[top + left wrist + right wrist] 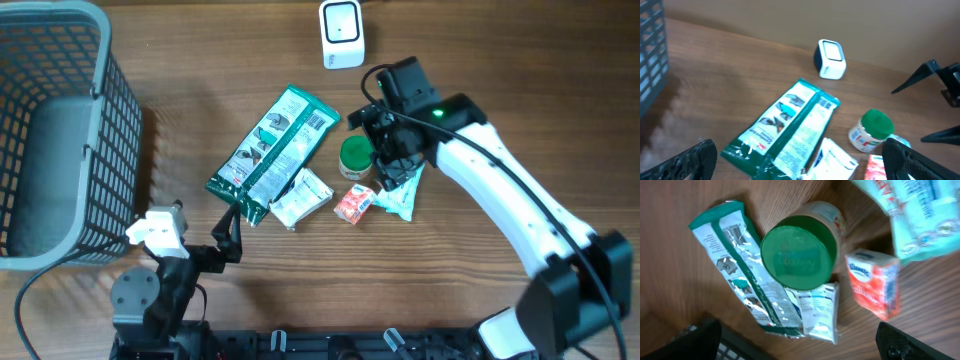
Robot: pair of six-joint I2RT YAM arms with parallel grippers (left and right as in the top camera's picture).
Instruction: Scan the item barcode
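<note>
My right jaws hang spread and empty over the green-lidded white plastic jar (799, 257), upright among packets (272, 150) on the wooden tabletop (480, 60), presumably to grab it; left jaws likewise gape, idle.

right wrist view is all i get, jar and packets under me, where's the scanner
Observer: The white scanner stands at the far edge of the table, beyond the green-lidded jar and apart from the items.
Operator: any barcode showing on the long green packet
Observer: Yes, what looks like a barcode faces up at the end of the green packet nearest the scanner.
Operator: anything off to the left
Observer: A grey mesh basket sits at the left edge, apart from the packets.
</note>
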